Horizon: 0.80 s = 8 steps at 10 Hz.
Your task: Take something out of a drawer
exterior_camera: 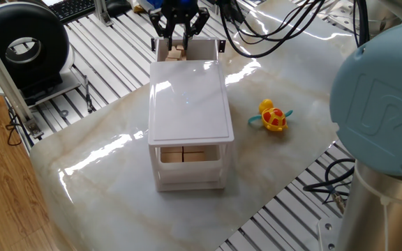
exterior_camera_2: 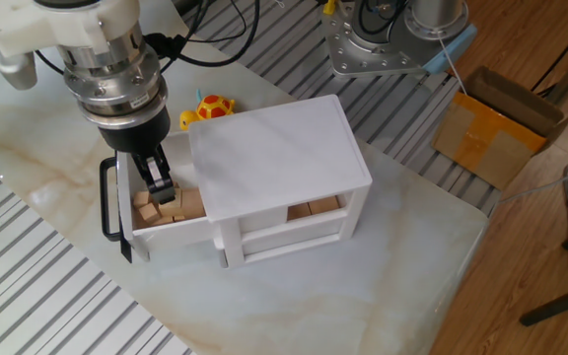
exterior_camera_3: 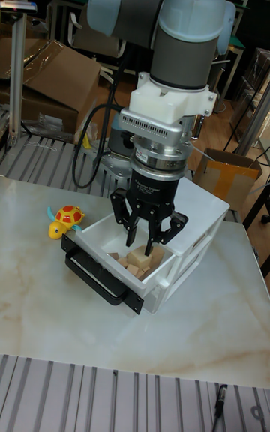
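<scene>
Several pale cubes [exterior_camera_3: 137,261] lie in the pulled-out top drawer [exterior_camera_3: 166,271], where the claw [exterior_camera_3: 141,245] hangs just above them, fingers spread apart and empty, seemingly poised to pinch one.

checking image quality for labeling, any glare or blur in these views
One fixed view: bright glare streaks on the marble table and sheen on the cabinet top. The other fixed view: evenly lit, table corner washed out. Tall fixed view: dim background, the tool sharp over the drawer.

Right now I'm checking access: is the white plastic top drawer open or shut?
Open. The white plastic top drawer is pulled out past the cabinet front, exposing pale tan wooden cubes inside.
</scene>
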Tool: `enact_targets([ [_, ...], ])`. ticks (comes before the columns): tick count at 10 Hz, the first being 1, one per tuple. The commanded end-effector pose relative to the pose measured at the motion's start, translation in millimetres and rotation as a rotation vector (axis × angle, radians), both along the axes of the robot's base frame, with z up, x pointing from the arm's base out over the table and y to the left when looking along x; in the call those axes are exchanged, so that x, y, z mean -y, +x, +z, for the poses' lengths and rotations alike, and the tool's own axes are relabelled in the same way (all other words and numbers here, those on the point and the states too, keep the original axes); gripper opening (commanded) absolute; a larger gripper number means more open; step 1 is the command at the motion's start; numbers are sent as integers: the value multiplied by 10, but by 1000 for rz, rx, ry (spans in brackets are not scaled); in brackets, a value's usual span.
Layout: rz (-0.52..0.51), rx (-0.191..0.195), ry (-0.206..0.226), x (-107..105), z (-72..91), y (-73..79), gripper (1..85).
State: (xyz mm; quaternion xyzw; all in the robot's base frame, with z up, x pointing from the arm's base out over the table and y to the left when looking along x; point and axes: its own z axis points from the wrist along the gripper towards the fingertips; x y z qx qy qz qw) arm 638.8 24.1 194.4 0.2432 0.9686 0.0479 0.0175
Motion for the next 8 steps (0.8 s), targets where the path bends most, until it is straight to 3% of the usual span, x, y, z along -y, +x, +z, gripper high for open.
enact_targets([
  [1, -5, 4, 26, -68, -8, 21, 390],
  [8, -18, -8, 35, -110, -66, 0, 390],
])
